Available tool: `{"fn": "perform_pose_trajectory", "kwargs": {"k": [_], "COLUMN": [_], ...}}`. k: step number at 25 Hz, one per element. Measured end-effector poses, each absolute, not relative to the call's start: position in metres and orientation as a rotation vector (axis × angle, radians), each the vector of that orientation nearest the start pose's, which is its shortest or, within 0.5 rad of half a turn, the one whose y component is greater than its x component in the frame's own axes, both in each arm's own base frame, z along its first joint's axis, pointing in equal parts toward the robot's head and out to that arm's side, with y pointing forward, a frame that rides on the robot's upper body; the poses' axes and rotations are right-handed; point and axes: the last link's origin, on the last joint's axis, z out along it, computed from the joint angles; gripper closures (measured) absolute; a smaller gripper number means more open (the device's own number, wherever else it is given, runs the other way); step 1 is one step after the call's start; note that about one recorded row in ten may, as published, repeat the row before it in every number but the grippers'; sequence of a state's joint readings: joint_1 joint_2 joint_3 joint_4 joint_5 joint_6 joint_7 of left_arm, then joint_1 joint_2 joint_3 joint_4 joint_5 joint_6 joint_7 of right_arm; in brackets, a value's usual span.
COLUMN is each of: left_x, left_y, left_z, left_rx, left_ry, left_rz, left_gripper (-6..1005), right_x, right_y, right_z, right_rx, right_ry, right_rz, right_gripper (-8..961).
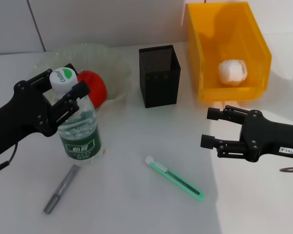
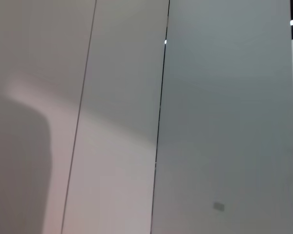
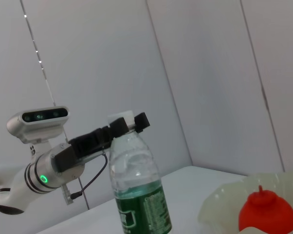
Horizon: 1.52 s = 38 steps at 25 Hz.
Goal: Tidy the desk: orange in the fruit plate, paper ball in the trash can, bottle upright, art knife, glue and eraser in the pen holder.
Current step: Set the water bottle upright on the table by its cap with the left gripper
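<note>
- left gripper (image 1: pixel 64 92) is up at the bottle (image 1: pixel 78 127) neck, fingers either side of the cap. Bottle's held upright in its grip. It's actually clamped.
- just behind that gripper: orange (image 1: pixel 94 87) already in the fruit plate (image 1: pixel 115 68). Grey glue stick (image 1: pixel 62 189) lies on the near side of the bottle.
- art knife (image 1: pixel 174 178) lies on the worktop between both grippers, pen holder (image 1: pixel 159 75) beyond it.
- right gripper (image 1: pixel 210 127) hovers with fingers apart, holding nothing. Paper ball (image 1: pixel 232 71) sits in the trash can (image 1: pixel 205 58) behind it.

Lab test bench: bare white table (image 1: pixel 137 204), plain panelled walls (image 2: pixel 210 122).
</note>
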State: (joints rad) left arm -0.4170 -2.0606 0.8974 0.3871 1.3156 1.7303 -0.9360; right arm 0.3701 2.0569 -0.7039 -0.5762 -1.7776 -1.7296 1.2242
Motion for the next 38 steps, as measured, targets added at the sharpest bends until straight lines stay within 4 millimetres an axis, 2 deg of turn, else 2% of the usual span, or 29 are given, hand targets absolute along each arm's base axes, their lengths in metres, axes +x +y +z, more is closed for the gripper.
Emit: {"fn": "perform_pose_trajectory", "kwargs": {"k": [5, 6, 9, 19, 38], "left_x": [-0.253, -0.259, -0.264, -0.281, -0.3], "left_y": [0.299, 0.304, 0.307, 0.312, 0.306], "left_z": [0.005, 0.004, 0.004, 0.006, 0.002], "left_rx": [-2.333, -2.308, -2.286, -2.203, -2.169], "left_ry": [-0.265, -0.242, -0.254, -0.279, -0.368], "left_rz": [-1.257, -1.184, -1.133, -1.025, -0.949], "left_gripper": [559, 559, 559, 559, 558], "right_x": [0.287, 0.287, 0.288, 0.287, 0.285], "right_y": [0.278, 0.278, 0.279, 0.282, 0.286], "right_z": [0.015, 0.015, 0.015, 0.014, 0.013], "right_rx": [-2.607, -2.605, -2.598, -2.596, -2.602], "right_ry": [0.596, 0.598, 0.604, 0.603, 0.595], "right_rz": [1.011, 1.008, 0.997, 0.991, 0.981], "right_gripper": [112, 112, 112, 112, 113]}}
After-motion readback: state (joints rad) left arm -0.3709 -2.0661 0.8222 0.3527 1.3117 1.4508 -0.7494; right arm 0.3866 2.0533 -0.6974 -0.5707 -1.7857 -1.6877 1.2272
